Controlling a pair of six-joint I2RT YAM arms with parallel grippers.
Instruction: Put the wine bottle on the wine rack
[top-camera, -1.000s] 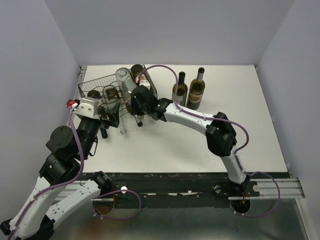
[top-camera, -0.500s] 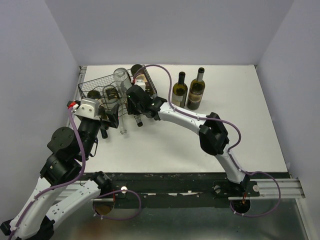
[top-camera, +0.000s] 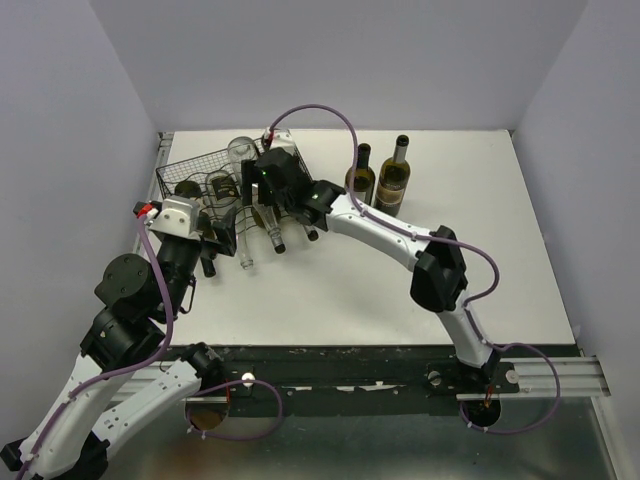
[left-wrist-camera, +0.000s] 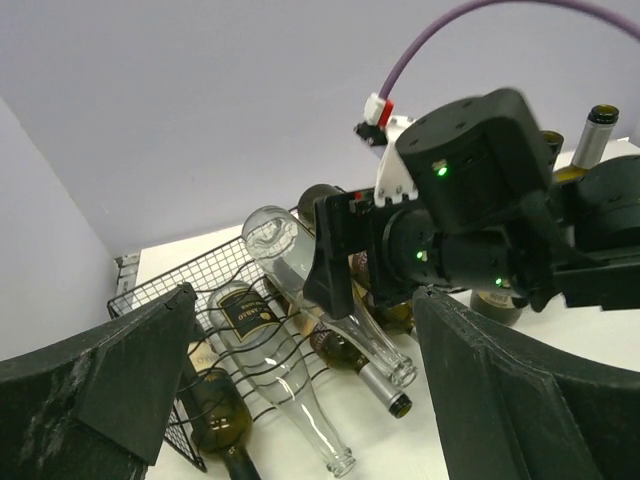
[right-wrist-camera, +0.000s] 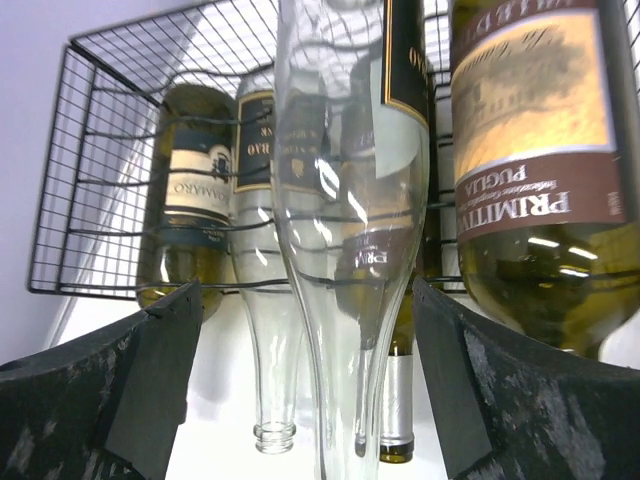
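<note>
Seemingly the release step: right hand (right-wrist-camera: 305, 292), spread wide, is straddling clear bottle (right-wrist-camera: 345, 180) lying in wine rack (top-camera: 195, 165) at 11 o'clock — next, retreat without nudging it.

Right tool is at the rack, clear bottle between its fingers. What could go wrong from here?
The clear bottle lies on other bottles, its neck overhanging the wine rack; it may slide out. The open right tool straddles it; retreating could drag it. The right arm passes close to two upright bottles.
</note>
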